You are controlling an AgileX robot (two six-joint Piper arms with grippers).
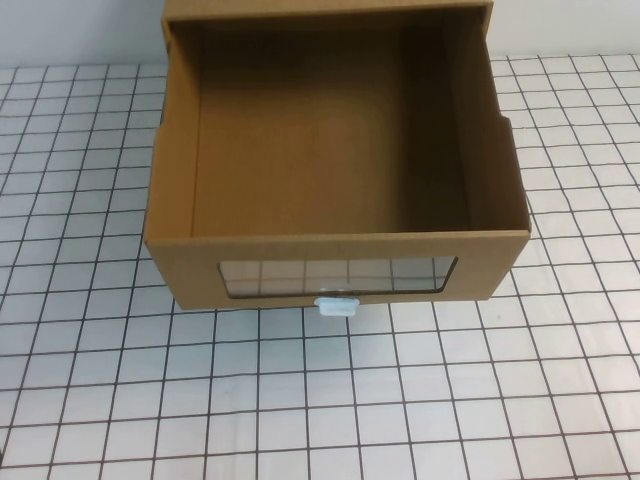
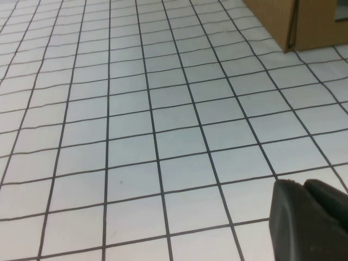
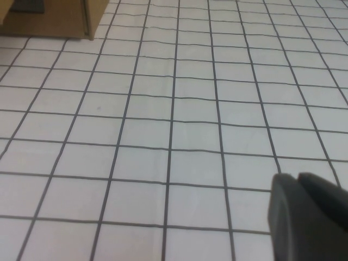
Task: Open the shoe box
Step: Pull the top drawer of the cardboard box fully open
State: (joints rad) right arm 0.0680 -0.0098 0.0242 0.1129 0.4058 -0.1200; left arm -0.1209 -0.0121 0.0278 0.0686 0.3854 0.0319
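High view shows shoe box (image 1: 330,150) open; left gripper (image 2: 302,186) and right gripper (image 3: 298,179), jaws pressed together low over table (image 1: 300,400), may scrape it.

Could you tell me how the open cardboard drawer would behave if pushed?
Probably light: the drawer is empty cardboard. Thin walls may flex. Low and wide, it likely slides rather than tips. Left gripper and right gripper hang over the table.
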